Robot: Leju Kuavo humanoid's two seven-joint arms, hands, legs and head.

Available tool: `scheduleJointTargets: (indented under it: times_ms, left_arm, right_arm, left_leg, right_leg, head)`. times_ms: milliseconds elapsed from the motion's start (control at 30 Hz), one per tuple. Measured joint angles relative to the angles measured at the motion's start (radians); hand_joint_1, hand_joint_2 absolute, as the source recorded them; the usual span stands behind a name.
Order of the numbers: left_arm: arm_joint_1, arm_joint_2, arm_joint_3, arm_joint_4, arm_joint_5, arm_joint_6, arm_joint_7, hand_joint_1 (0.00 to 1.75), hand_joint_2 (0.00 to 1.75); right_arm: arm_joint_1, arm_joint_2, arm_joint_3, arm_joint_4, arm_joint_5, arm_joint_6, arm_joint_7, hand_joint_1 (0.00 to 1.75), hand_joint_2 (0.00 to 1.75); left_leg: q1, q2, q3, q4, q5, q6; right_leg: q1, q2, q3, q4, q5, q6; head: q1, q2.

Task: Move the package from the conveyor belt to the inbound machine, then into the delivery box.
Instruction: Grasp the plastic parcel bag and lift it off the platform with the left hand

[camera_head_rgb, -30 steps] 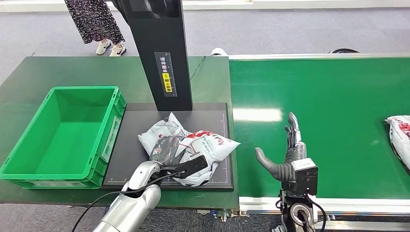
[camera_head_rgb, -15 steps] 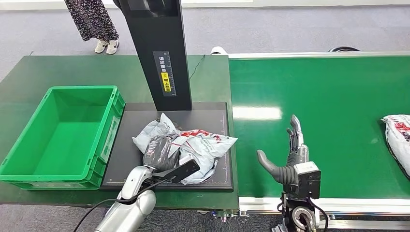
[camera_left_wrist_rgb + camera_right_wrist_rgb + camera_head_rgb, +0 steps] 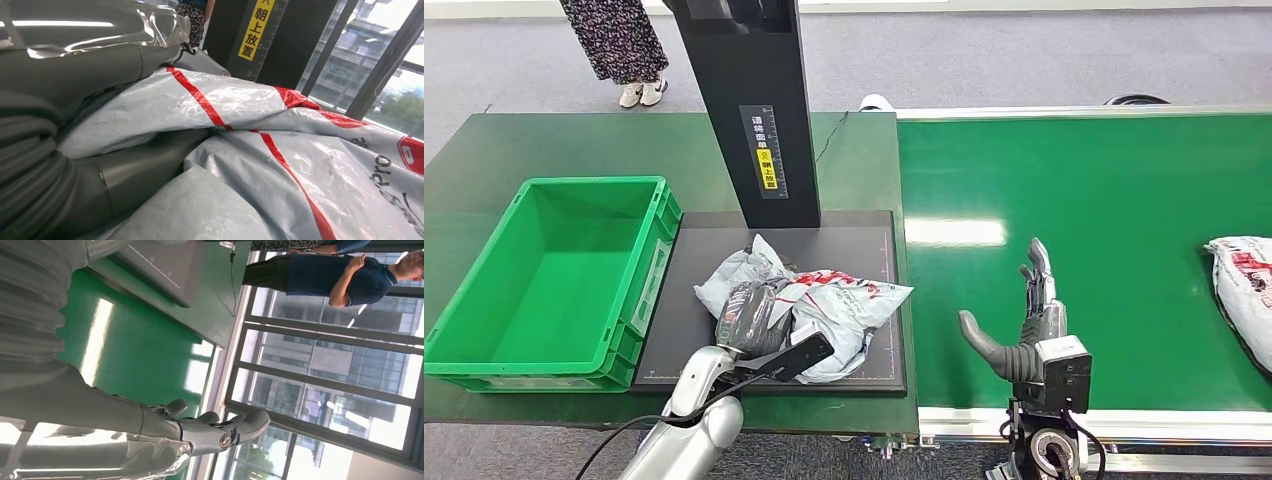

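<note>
Two hands: my left hand [image 3: 752, 318], lower centre-left, grips the crumpled white-and-red plastic package [image 3: 839, 305] on the black scanner plate [image 3: 699, 310]; my right hand [image 3: 1024, 325] hovers spread and empty over the green belt [image 3: 1104, 180]. I should lift clear before swinging to the green plastic crate [image 3: 544, 275]. Left wrist view shows the fingers [image 3: 135, 175] wrapped by film.

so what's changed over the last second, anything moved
The left hand holds the package on the black scanner plate and has raised it a little. The second package on the belt has ridden further into view from the right. The right hand stays open above the belt, and the box has not moved.
</note>
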Motion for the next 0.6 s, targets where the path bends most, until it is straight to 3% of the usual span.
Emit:
scheduleJointTargets:
  times_ms: [433,600]
  left_arm:
    - [0.024,0.05,0.008,-0.197,-0.065,0.296,-0.096,1.75,1.75]
    - [0.02,0.064,0.107,-0.32,-0.073,0.362,-0.236,1.75,1.75]
  right_arm:
    - [0.014,-0.002,-0.005,-0.006,-0.027,-0.003,-0.007,0.0,1.75]
    - [0.018,-0.008,-0.006,-0.01,-0.044,-0.012,-0.013,0.0,1.75]
  left_leg:
    - [0.0,0.0,-0.002,0.0,0.0,0.0]
    - [0.0,0.0,-0.002,0.0,0.0,0.0]
  right_leg:
    - [0.0,0.0,-0.002,0.0,0.0,0.0]
    - [0.0,0.0,-0.002,0.0,0.0,0.0]
  head:
    - [0.0,0.0]
    - [0.0,0.0]
